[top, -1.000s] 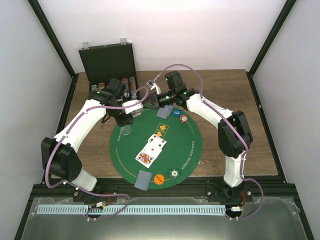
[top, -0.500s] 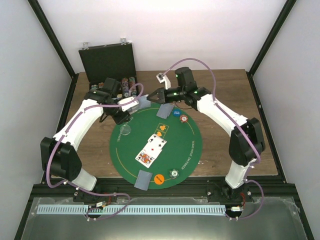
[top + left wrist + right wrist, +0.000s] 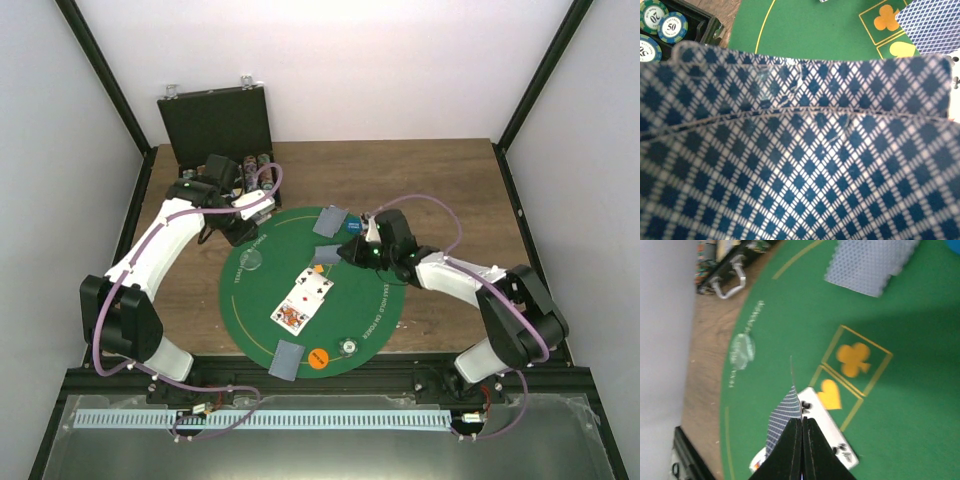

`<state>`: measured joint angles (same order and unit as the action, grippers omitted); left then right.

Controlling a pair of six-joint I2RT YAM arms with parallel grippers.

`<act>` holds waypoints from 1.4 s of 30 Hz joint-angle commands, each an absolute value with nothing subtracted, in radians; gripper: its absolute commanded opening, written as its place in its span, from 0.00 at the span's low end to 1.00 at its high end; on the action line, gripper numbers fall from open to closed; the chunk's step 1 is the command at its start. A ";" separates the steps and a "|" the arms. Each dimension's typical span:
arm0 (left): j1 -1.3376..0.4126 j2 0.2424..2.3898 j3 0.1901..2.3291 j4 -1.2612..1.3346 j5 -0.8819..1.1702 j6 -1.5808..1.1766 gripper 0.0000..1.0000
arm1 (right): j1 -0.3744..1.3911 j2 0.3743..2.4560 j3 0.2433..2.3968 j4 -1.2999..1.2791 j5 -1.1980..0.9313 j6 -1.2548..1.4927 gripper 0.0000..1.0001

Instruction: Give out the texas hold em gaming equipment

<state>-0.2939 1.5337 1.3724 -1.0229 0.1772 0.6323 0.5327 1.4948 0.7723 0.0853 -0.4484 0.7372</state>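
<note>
**Both grippers clamped on cards at the green mat**

Little writing can be read. In the left wrist view, two chips [image 3: 671, 27] in the black case [image 3: 700, 27], up and to the left of the hand, carry "50" and "20". The lettering along the rim of the green mat [image 3: 385, 300] is too small to make out. A yellow club [image 3: 856, 359] and heart [image 3: 829, 394] are printed just ahead of the right gripper [image 3: 801, 427].

The left wrist view is almost filled by a stack of cards [image 3: 800, 165] with blue diamond backs, and its fingers are hidden. The top view shows the left gripper [image 3: 240, 222] closed beside the case, the stack in its grip.

Only the right wrist view shows the right gripper's jaws pressed together on a single card [image 3: 782, 420], held edge-up above the face-up cards [image 3: 832, 437]. A face-down card [image 3: 870, 265] lies on the mat further ahead of this gripper, and a clear disc [image 3: 742, 350] sits off to its left.
</note>
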 commanded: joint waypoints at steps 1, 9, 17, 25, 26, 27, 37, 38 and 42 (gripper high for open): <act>-0.290 1.495 1.370 -1.005 0.181 0.625 0.40 | 0.555 1.505 0.719 0.231 -0.290 0.833 0.01; -0.290 1.488 1.360 -1.003 0.187 0.629 0.40 | 0.577 1.658 0.771 0.297 -0.267 0.838 0.01; -0.290 1.500 1.369 -1.003 0.181 0.634 0.40 | 0.611 1.692 0.756 0.222 -0.237 0.830 0.05; -0.289 1.505 1.372 -1.006 0.180 0.635 0.40 | 0.612 1.656 0.738 0.151 -0.264 0.807 0.24; -0.289 1.506 1.371 -1.007 0.179 0.634 0.40 | 0.613 1.649 0.736 0.146 -0.269 0.803 0.24; -0.289 1.506 1.372 -1.007 0.179 0.634 0.40 | 0.612 1.646 0.735 0.139 -0.279 0.798 0.24; -0.288 1.506 1.372 -1.009 0.182 0.638 0.40 | 0.611 1.613 0.733 0.062 -0.245 0.750 0.31; -0.288 1.506 1.373 -1.011 0.182 0.639 0.40 | 0.611 1.609 0.742 0.051 -0.239 0.741 0.33; -0.288 1.506 1.378 -1.018 0.190 0.643 0.40 | 0.606 1.563 0.803 0.002 -0.201 0.660 0.41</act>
